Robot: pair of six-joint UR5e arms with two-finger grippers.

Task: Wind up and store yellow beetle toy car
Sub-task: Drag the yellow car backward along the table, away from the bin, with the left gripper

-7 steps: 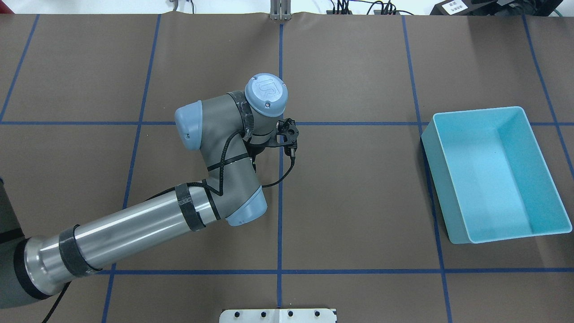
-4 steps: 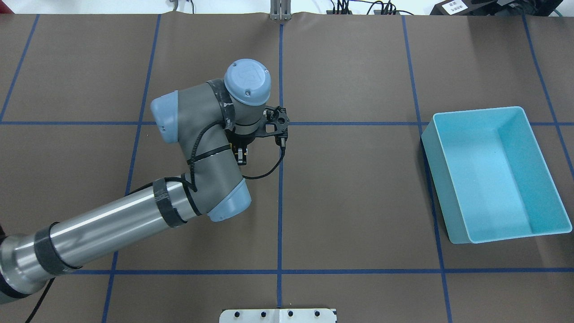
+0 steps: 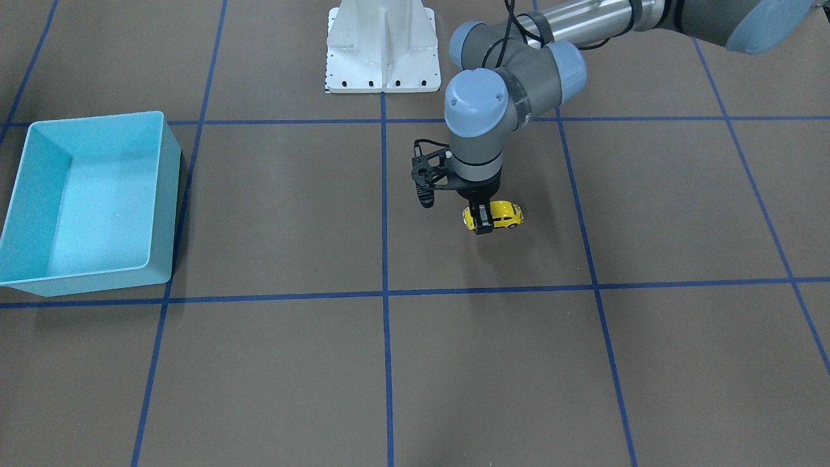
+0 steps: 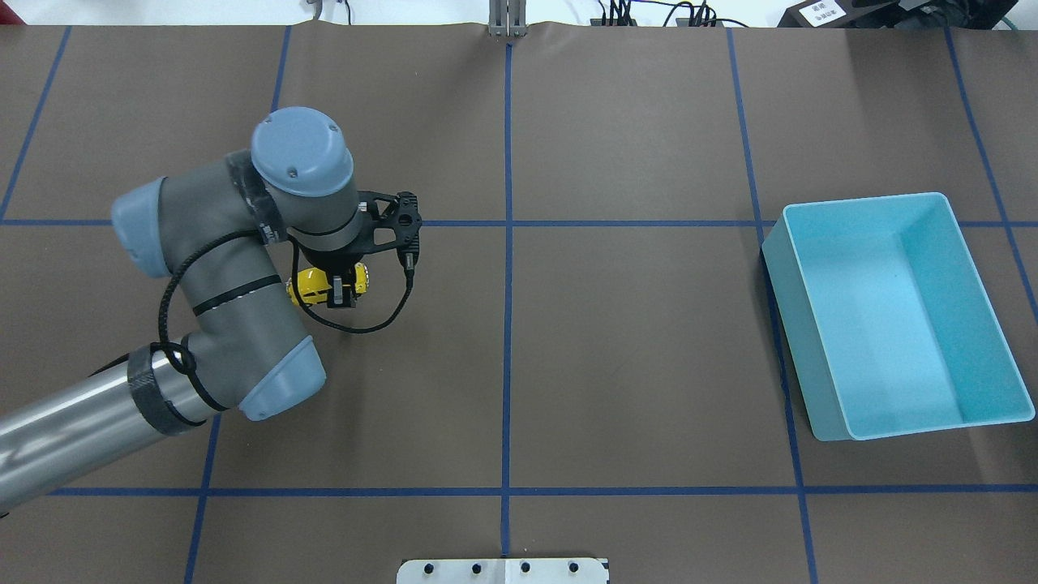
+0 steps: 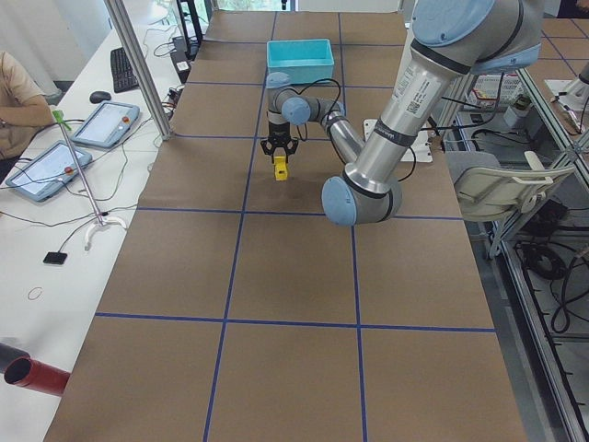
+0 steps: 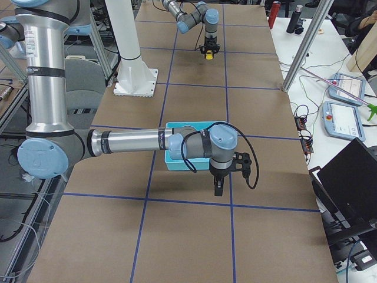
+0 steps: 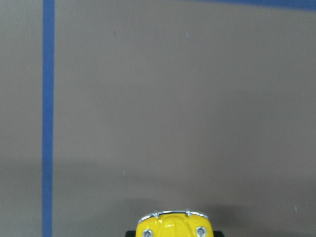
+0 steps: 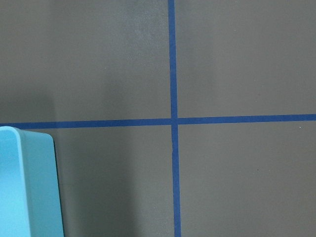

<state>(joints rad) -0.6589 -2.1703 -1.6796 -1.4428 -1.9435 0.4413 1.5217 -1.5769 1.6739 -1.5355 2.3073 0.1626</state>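
The yellow beetle toy car [image 4: 311, 284] sits between the fingers of my left gripper [image 4: 341, 289], which is shut on it, left of the table's centre line. The front view shows the car [image 3: 504, 214] low over the brown mat with the gripper [image 3: 481, 225] across its middle. Its wheels are off the mat. The left wrist view shows the car's yellow end [image 7: 173, 225] at the bottom edge. My right gripper [image 6: 218, 187] shows only in the exterior right view, just past the light blue bin [image 6: 177, 163], and I cannot tell whether it is open or shut.
The light blue bin [image 4: 777, 276] stands at the table's right side with nothing in it; its corner shows in the right wrist view [image 8: 24, 182]. A white mount plate [image 3: 382, 45] is at the robot's base. Blue tape lines grid the brown mat.
My left arm has swept to the left, taking the gripper with it. The yellow car, hidden under the wrist before, now shows in the gripper.
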